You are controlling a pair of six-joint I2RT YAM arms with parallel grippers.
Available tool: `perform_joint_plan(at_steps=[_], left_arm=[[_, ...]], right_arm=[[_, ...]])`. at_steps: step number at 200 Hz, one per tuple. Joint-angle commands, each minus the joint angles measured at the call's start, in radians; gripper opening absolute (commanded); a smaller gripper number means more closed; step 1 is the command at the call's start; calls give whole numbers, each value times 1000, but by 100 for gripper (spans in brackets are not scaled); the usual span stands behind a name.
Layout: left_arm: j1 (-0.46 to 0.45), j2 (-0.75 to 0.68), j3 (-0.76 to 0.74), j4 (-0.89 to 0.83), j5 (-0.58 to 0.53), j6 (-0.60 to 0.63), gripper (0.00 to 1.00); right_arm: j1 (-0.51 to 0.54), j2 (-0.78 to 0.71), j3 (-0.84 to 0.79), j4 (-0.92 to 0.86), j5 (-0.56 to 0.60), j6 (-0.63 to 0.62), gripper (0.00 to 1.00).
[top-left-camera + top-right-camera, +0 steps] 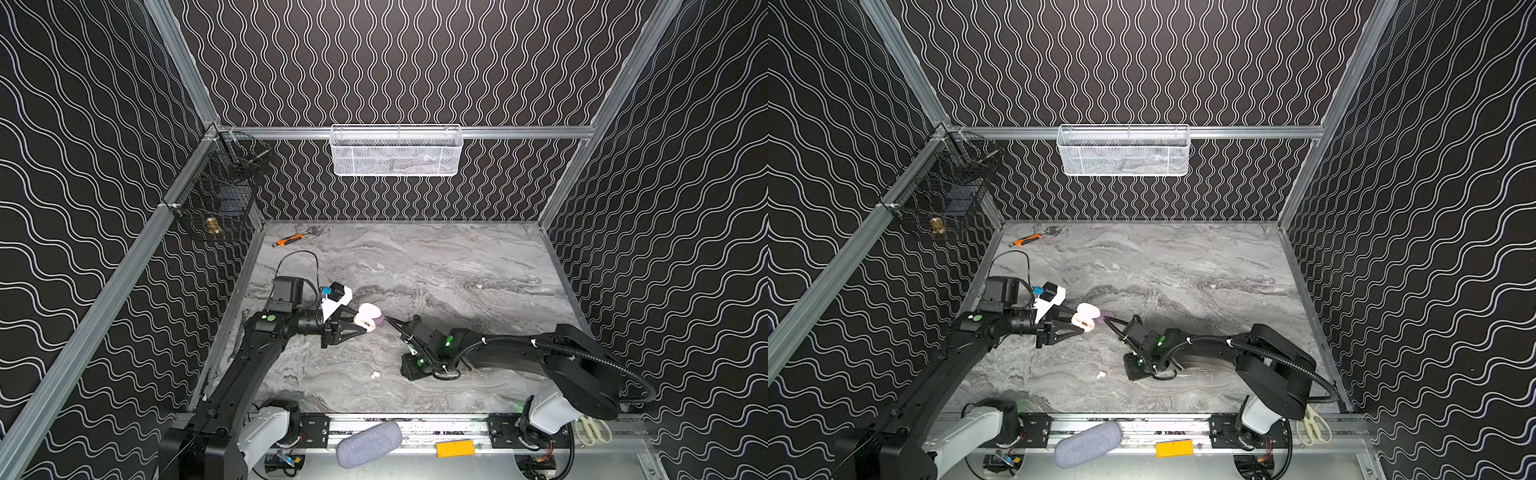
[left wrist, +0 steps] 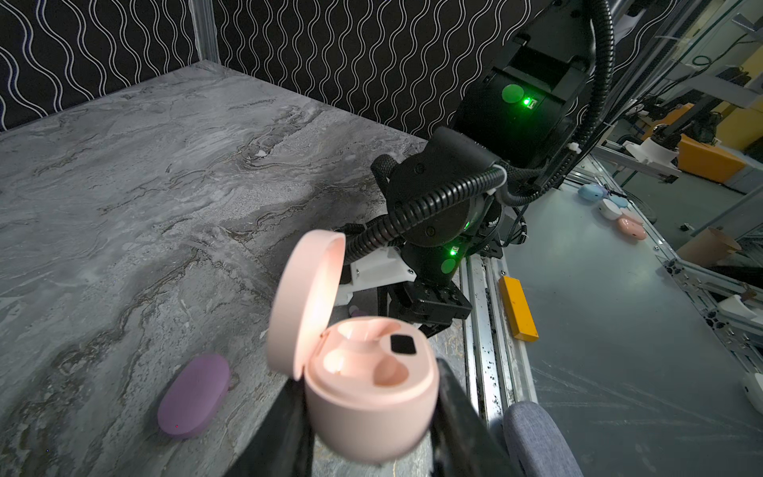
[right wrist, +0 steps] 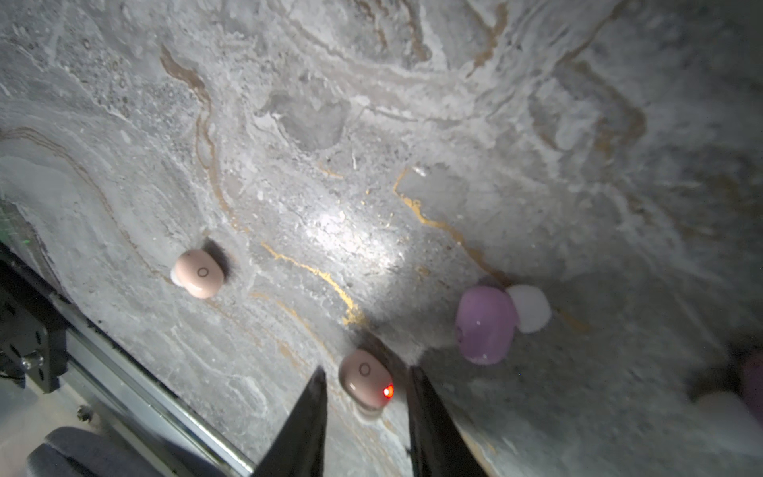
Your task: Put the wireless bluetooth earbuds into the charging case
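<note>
Pick-up step. The left arm's fingers are clamped on the pink charging case. Its lid is flipped open and both wells look empty, and it is held above the worktop, left of centre. The right arm's fingers point down just right of it, parted and straddling a cream-pink earbud with a red light. There is a sliver of gap each side, so it is not gripped yet, and the bud seems to lie on the worktop. A second cream-pink earbud lies closer to the near edge, and a lilac earbud sits near the straddled one. A closed purple case lies by the held case. Next move, likely: close squarely on the bud, which is small and rounded and could squirt out. Then lift it, carry it to an empty well and match the orientation.
</note>
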Motion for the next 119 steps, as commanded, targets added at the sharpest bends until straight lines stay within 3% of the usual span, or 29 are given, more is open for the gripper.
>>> perform_joint_plan(at_steps=[1,119], left_arm=[[2,6,1,19,8,-2,4],[3,6,1,19,5,3,4]], right_arm=[[2,-11,-3,-11,-12,16,35],[49,-5,-9,-5,-35,48,34]])
